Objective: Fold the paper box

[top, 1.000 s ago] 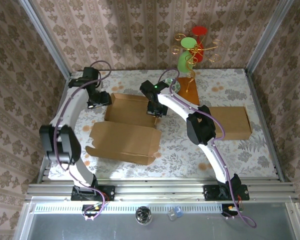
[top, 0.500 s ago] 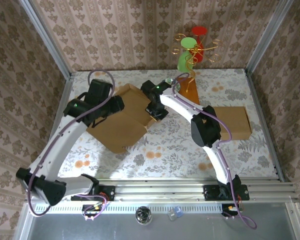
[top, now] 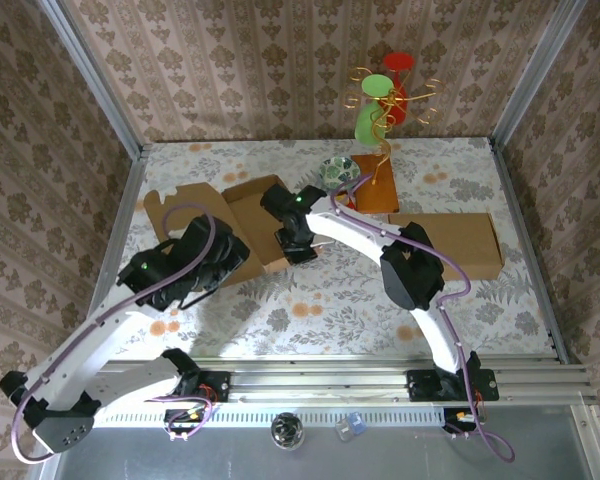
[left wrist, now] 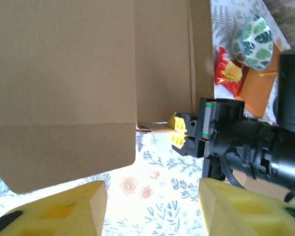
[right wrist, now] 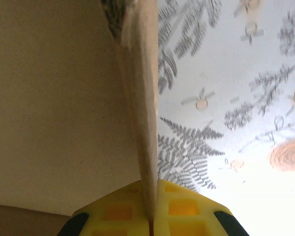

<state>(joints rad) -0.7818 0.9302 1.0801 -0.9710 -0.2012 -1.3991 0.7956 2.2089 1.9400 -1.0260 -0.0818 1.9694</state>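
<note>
While the right gripper [right wrist: 150, 199] pinches a thin panel edge of the matte brown paper box [left wrist: 78, 64], the left gripper [left wrist: 152, 211] hovers beside it, blocky yellow jaws apart.

I get bright, even light overhead, glare washing out the tablecloth [right wrist: 268, 204], and the paper box [right wrist: 64, 108] blurred close-up.

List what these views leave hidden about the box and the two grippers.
Left wrist view: the left gripper stands open, but the paper box runs off the top and left edges.
Top view: the left arm's wrist covers part of the box, so its outline is incomplete.
Right wrist view: the right gripper pinches a box edge, too close and blurred to show the fold.
</note>
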